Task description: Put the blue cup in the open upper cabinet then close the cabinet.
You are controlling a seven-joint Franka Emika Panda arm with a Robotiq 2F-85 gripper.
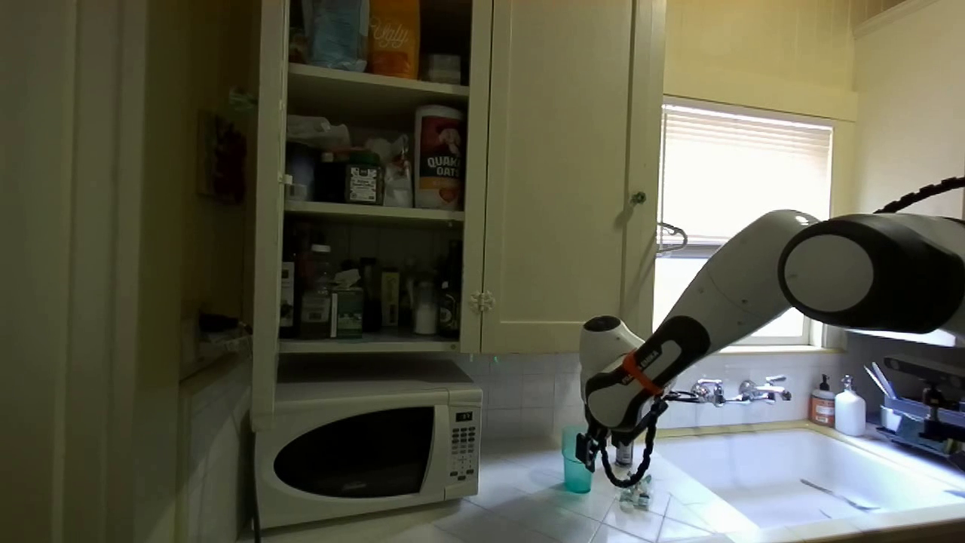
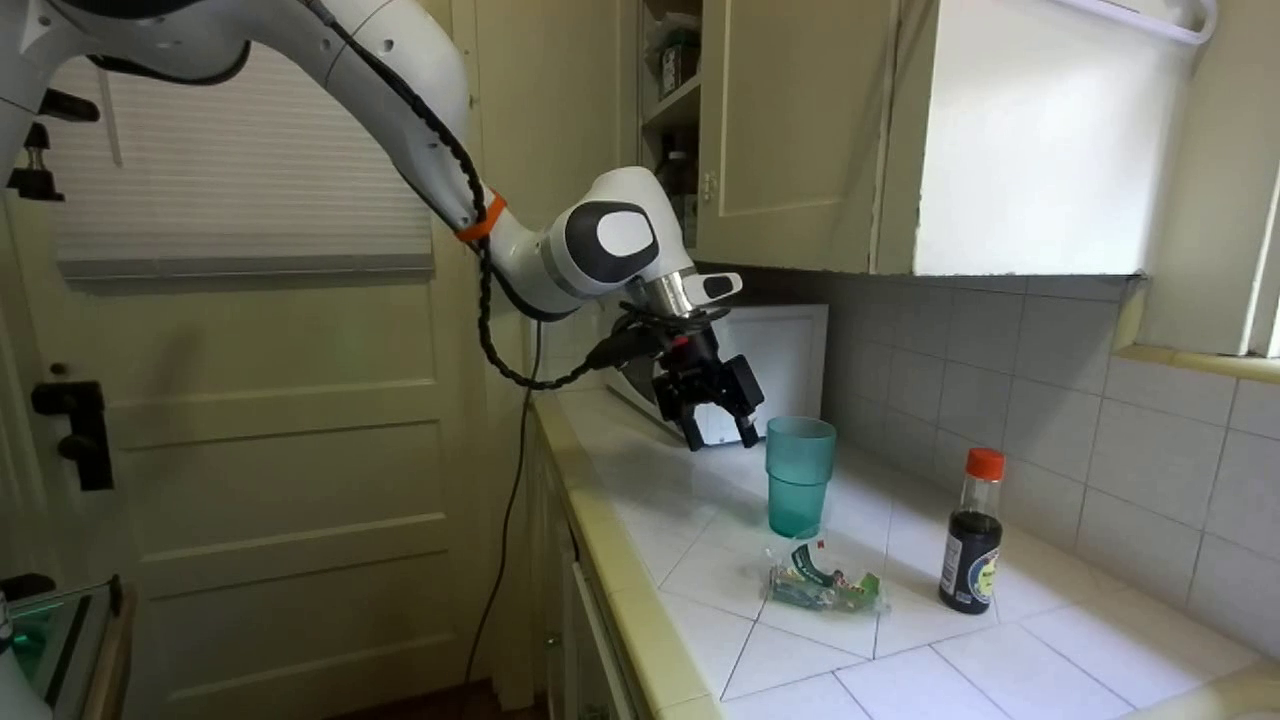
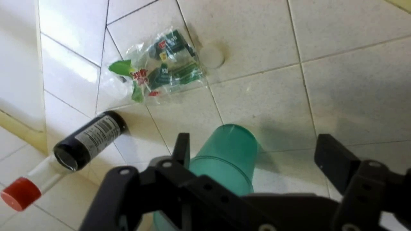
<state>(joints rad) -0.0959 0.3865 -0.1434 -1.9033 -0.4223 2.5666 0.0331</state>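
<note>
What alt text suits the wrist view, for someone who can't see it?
A teal-blue cup stands on white tiles, partly hidden by the robot's spread black fingers. At picture left is a dark, red-capped bottle; toward the top, a clear printed wrapper.

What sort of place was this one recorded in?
Probably a home kitchen: there's a white sink, a microwave on the tiled counter, and an open upper cabinet holding a Quaker Oats canister.

Counting one blue cup [image 2: 800, 480], one red-capped bottle [image 2: 970, 545], one plastic bag [image 3: 163, 70], one microwave [image 1: 354, 452], one gripper [image 2: 721, 440], two pump bottles [image 1: 850, 413]; seeing three stocked shelves [image 1: 377, 213] in one upper cabinet [image 1: 476, 151].
</note>
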